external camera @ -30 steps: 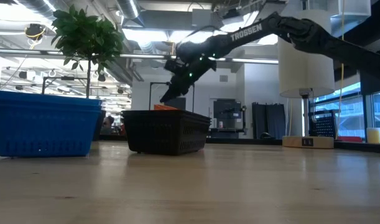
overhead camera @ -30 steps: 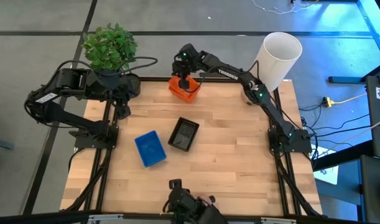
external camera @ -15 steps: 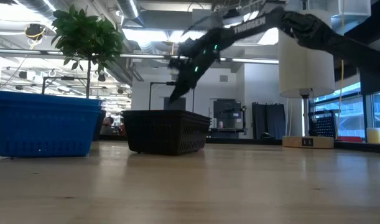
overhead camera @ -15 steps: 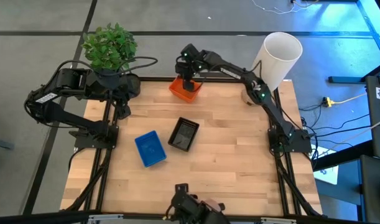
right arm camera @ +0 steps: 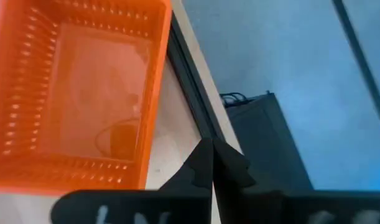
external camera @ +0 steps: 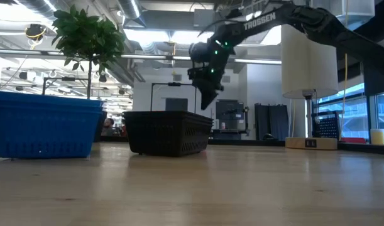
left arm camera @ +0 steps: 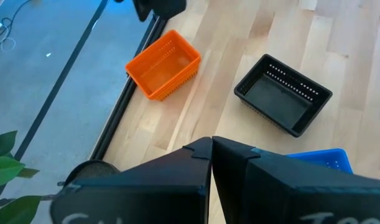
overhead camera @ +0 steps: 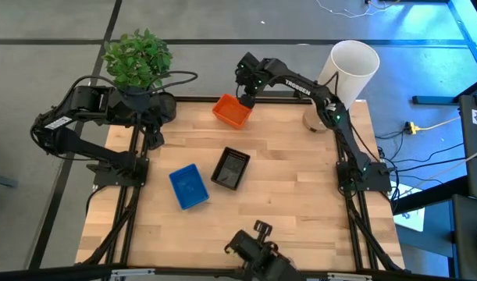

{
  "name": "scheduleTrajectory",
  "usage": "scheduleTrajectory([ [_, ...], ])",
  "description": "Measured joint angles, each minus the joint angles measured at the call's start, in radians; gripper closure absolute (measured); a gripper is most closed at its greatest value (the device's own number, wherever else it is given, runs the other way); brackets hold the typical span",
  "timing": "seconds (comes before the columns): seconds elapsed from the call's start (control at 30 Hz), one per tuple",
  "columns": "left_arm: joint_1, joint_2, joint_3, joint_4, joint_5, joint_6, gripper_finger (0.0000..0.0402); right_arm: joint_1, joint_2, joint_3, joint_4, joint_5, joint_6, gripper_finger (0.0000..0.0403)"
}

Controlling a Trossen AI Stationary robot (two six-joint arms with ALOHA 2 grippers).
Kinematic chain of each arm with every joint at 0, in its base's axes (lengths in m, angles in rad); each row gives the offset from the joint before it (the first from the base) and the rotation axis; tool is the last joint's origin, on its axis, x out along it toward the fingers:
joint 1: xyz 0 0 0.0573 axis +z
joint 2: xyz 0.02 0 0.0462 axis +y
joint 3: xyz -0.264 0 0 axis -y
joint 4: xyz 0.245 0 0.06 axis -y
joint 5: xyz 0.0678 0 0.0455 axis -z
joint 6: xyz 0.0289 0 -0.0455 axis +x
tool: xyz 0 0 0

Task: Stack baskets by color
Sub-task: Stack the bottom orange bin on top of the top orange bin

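A wooden worktop [overhead camera: 293, 195] seen from above carries three visible basket stacks. The orange basket [overhead camera: 232, 111] sits at the far edge of the worktop, right against the frame rail. The black basket [overhead camera: 231, 168] lies near the worktop's middle, nearer the camera than the orange basket, and the blue basket [overhead camera: 188, 186] sits just beside the black one, on its left. How many baskets are nested in each cannot be told.

The right end effector [overhead camera: 247, 88] hangs just past the orange basket's far corner, over the rail, clenched shut and holding nothing. The left end effector [left arm camera: 211, 152] is also clenched shut and empty; its arm waits at the worktop's left edge, near a potted plant [overhead camera: 137, 59] that stands to the left of the orange basket.

The risk lies with the orange basket. It rests so near the edge that a sideways brush from the right end effector could push it over the rail and onto the floor. A closed end effector coming down on its thin mesh wall could also tip it.
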Motion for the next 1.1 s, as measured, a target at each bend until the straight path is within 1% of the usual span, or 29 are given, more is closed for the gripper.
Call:
scheduleTrajectory([
  [0.03,0.0,0.0,0.0,0.0,0.003,0.0,0.0398,-0.009,0.0,-0.019,0.021,-0.009,0.002,0.0403],
  [0.17,0.0,0.0,0.0,0.0,0.019,0.0,0.0398,-0.04,0.0,-0.106,0.001,-0.084,0.008,0.0403],
  [0.3,0.0,0.0,0.0,0.0,0.019,0.0,0.0398,-0.05,0.001,-0.164,0.022,-0.098,-0.001,0.0403],
  [0.4,0.0,0.0,0.0,0.0,0.02,0.0,0.0398,-0.048,0.001,-0.204,0.039,-0.195,-0.042,0.0403],
  [0.47,0.0,0.0,0.0,0.0,0.021,0.0,0.0398,-0.039,0.001,-0.222,0.061,-0.237,-0.055,0.0403],
  [0.57,0.0,0.0,0.0,0.0,0.021,0.0,0.0398,-0.022,0.001,-0.239,0.063,-0.263,-0.066,0.0403],
  [0.7,0.0,0.0,0.0,0.0,0.021,0.0,0.0398,0.003,0.002,-0.24,0.063,-0.359,-0.112,0.0403],
  [0.77,0.0,0.0,0.0,0.0,0.021,0.0,0.0398,0.019,0.002,-0.24,0.068,-0.39,-0.136,0.0403],
  [1.03,0.0,0.0,0.0,0.0,0.021,0.0,0.0398,0.054,0.002,-0.24,0.085,-0.408,-0.241,0.0403],
  [1.1,0.0,0.0,0.0,0.0,0.021,0.0,0.0398,0.054,0.002,-0.238,0.082,-0.431,-0.267,0.0403],
])
